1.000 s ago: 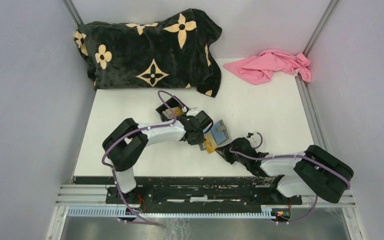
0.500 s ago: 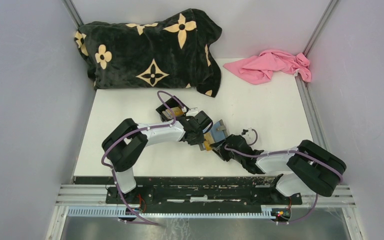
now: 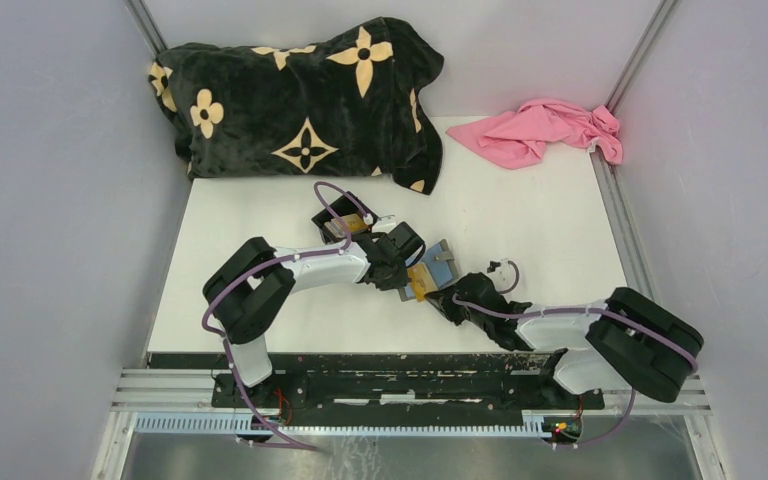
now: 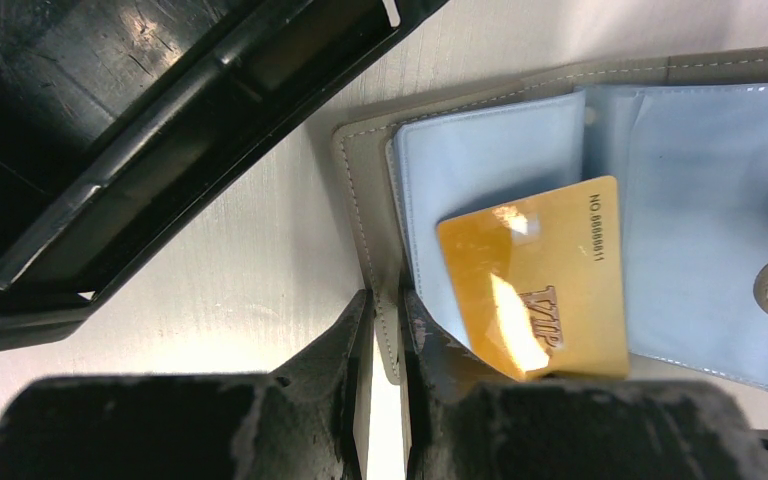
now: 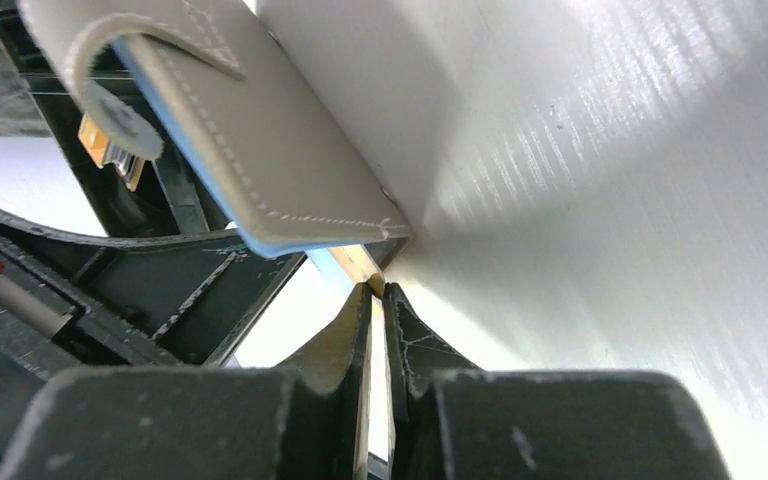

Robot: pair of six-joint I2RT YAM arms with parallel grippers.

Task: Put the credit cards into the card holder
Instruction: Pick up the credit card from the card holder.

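Your right gripper [image 5: 378, 290] is pinched to a sliver on the gold card [image 4: 535, 280], which sits half inside the card holder [image 4: 490, 160] at its ten o'clock, long axis four-to-ten, so push that way while your left gripper [image 4: 385, 300] clamps the holder's grey edge.

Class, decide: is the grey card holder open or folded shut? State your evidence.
Open. The card holder lies spread, blue inner pockets showing, with the gold card partly tucked into one.
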